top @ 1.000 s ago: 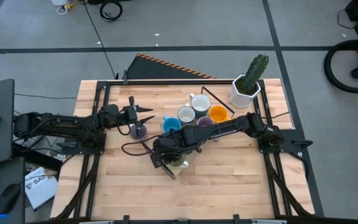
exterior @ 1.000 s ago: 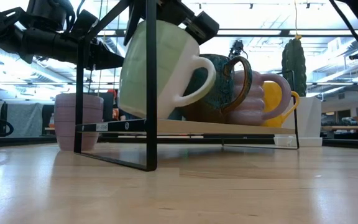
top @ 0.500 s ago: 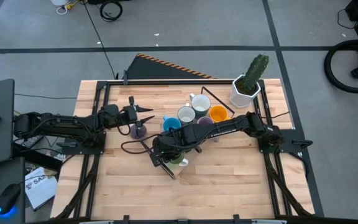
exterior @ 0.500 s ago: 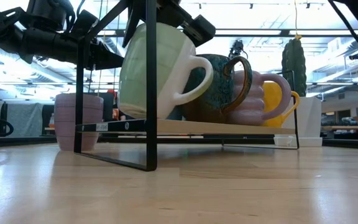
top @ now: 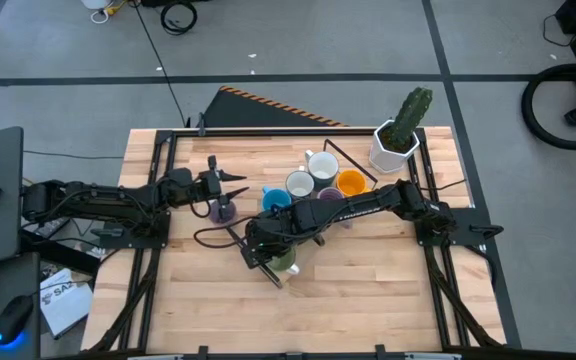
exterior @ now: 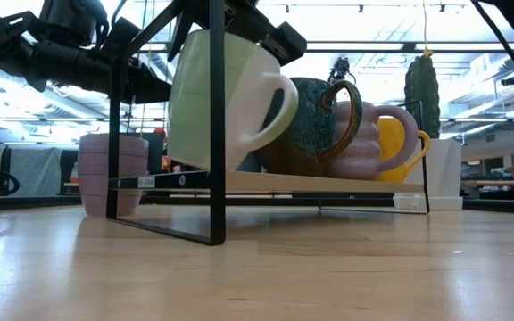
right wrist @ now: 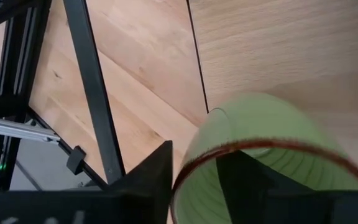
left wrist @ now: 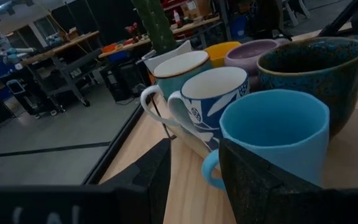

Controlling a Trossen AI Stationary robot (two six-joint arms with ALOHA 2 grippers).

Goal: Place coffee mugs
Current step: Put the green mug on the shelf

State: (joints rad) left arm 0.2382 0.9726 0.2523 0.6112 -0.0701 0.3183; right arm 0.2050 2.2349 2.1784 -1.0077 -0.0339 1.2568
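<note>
Nearest on the bench (exterior: 346, 267), the green mug (exterior: 212, 98) is seen standing at the front end of the low black-framed rack (exterior: 328, 183), handle turned toward the dark brown mug (exterior: 315, 125) just behind it. The right gripper (right wrist: 196, 155) is set over it from above, its jaws parted and straddling the rim, one inside and one outside, with a gap showing on the inner side, so nothing looks to be clamped. The step in hand is judged to be the release: the jaws should be opened fully and the lift taken straight up, so that the rim is not snagged and the mug is not tipped off the front edge or knocked against its neighbour. Behind, a lavender mug (exterior: 360, 143) and an orange mug (exterior: 400, 147) are lined up, with the blue mug (left wrist: 278, 137) alongside. Off to the side, the left gripper (top: 240, 178) is held above a second lavender mug (top: 224, 210) on the bench, jaws partly open and empty. Farthest back, the cactus pot (top: 393, 148) is best left alone.
</note>
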